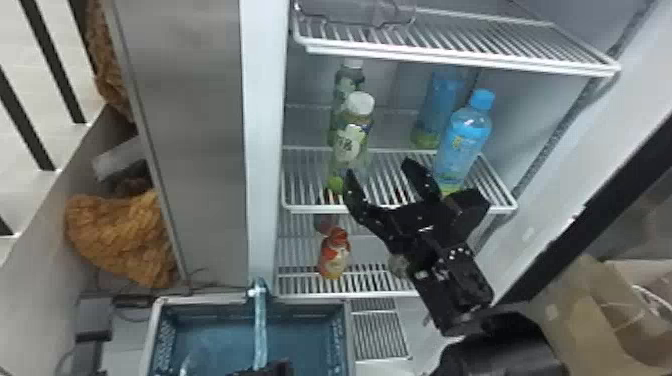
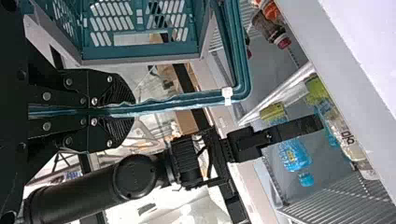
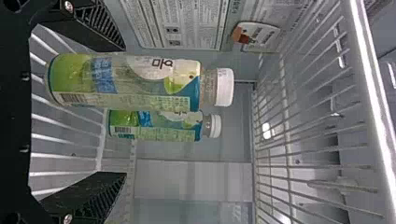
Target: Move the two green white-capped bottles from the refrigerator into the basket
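- The refrigerator [image 1: 262,150] is standing open in front of the robot, its wire shelves showing.
- The basket [image 1: 347,325], blue-green and pale-rimmed, is sitting low in front of the refrigerator, toward the robot's left.
- The middle wire shelf [image 1: 300,209] is carrying the green bottles on its left side and the blue ones on its right.
- The right gripper [image 1: 381,172] is pointing into the refrigerator at the front of that shelf, spreading its two fingers wide apart.
- The left gripper [image 1: 272,369] is closing its fingers on the basket's handle [image 2: 187,99], which is standing up over the basket.
- The near green white-capped bottle [image 1: 352,140] is standing upright just ahead of the right gripper, nearer its left finger; whether they are touching is unclear.
- The far green white-capped bottle [image 1: 347,80] is standing upright behind the near one, also on the shelf.
- The near blue bottle [image 1: 462,142] is standing upright to the right of the right gripper's fingers, its blue cap showing.
- The far blue bottle [image 1: 437,110] is standing behind that one, partly hidden.
- A small bottle with an orange-red cap [image 1: 334,255] is standing on the lower shelf [image 1: 305,292], beneath the green ones.
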